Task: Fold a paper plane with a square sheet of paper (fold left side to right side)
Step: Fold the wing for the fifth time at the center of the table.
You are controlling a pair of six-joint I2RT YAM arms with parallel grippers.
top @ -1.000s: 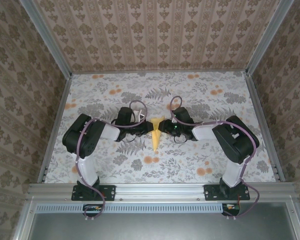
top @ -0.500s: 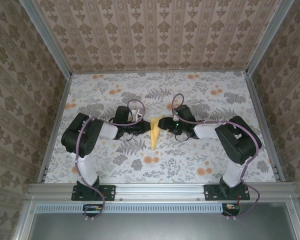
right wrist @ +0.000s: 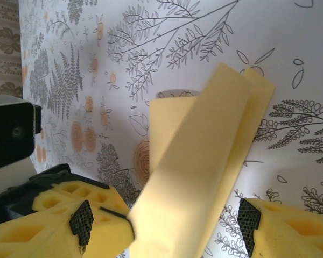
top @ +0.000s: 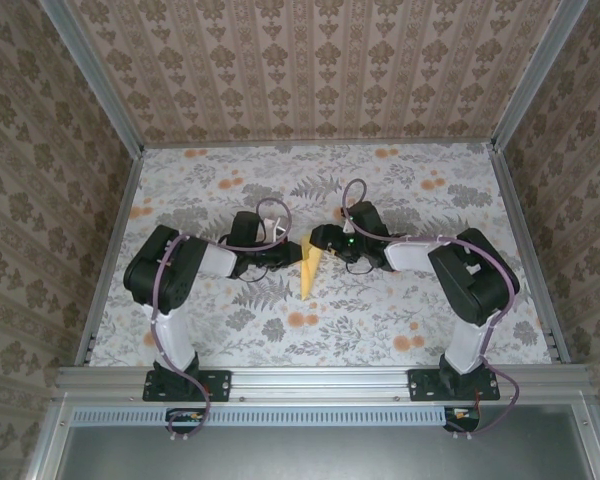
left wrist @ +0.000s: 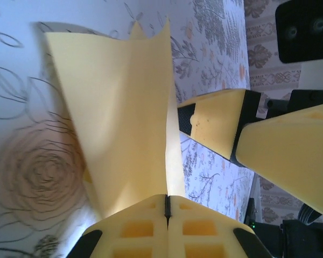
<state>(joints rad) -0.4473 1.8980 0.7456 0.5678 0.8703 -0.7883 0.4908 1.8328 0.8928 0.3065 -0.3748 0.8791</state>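
Right at the middle of the grey-and-orange flowered bench (top: 400,330) sits the narrow, pointed, yellow-orange paper plane (top: 308,272). Its sharp nose aims at the bench's near edge and its wider tail at the far edge. Both black arms are stretched in toward the middle of the bench, one from each side.

The left tool (top: 293,254) reaches in from the bench's left half, and it is clenched. Look at the left wrist view: the two yellow foam fingers (left wrist: 134,228) are pressed flat together, and the edge of the paper plane (left wrist: 124,118) runs straight into the seam between them. That is a firm pinch on the paper. From there the folded flaps rise and spread away from the tool, two small points showing at the far end.

The right tool (top: 320,240) comes in from the bench's right half and meets the plane's tail end. It is released: on its own camera the fingers stand wide apart, one on each side of the paper plane (right wrist: 204,161). There one long flap lifts clear of the flowered surface.
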